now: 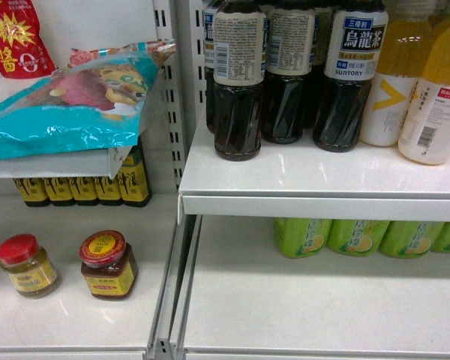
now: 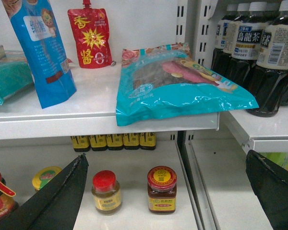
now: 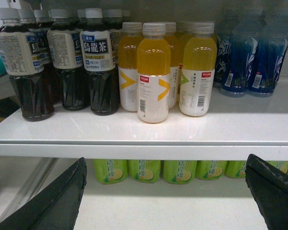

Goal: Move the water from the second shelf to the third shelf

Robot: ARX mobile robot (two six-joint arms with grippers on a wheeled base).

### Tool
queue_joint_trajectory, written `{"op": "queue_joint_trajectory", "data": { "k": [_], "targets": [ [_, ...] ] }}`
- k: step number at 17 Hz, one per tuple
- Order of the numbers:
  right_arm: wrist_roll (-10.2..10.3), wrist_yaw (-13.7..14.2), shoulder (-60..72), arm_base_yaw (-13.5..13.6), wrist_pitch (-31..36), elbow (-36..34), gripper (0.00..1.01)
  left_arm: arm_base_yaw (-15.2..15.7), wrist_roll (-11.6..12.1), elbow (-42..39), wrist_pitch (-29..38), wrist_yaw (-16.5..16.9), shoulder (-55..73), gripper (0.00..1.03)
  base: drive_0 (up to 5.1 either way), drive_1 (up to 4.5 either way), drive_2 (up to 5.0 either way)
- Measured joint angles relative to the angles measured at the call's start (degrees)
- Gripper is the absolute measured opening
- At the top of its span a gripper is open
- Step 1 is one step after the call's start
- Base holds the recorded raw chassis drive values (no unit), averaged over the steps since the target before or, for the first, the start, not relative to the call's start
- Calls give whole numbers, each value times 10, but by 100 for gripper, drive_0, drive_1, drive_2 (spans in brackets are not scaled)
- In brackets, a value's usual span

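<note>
The water is at the top right of my right wrist view. My left gripper [image 2: 166, 158] is open, its black fingers [image 2: 62, 201] spread wide in front of a lower left-bay shelf. A red-lidded sauce jar [image 2: 162, 189] and a paler red-capped jar [image 2: 105, 191] stand there. My right gripper [image 3: 165, 160] is open too and holds nothing. It faces the edge of a white shelf [image 3: 144, 143] that carries dark tea bottles [image 3: 101, 72], orange drink bottles [image 3: 153, 72] and blue-labelled bottles [image 3: 252, 57]. Neither gripper shows in the head view.
Green lemon-drink bottles [image 3: 177, 170] line the back of the shelf below. A teal snack bag [image 2: 177, 88] overhangs the left bay's upper shelf, beside a blue pouch [image 2: 41, 48] and a red pouch [image 2: 91, 36]. A slotted upright [image 1: 172, 285] divides the bays.
</note>
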Motion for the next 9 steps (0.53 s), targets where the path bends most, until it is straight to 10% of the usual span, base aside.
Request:
{"op": "queue_joint_trajectory", "data": {
  "k": [9],
  "targets": [
    [0, 0, 0, 0, 0, 0, 98, 0, 0, 0, 0, 0, 0, 98, 0, 0, 0]
  ]
}}
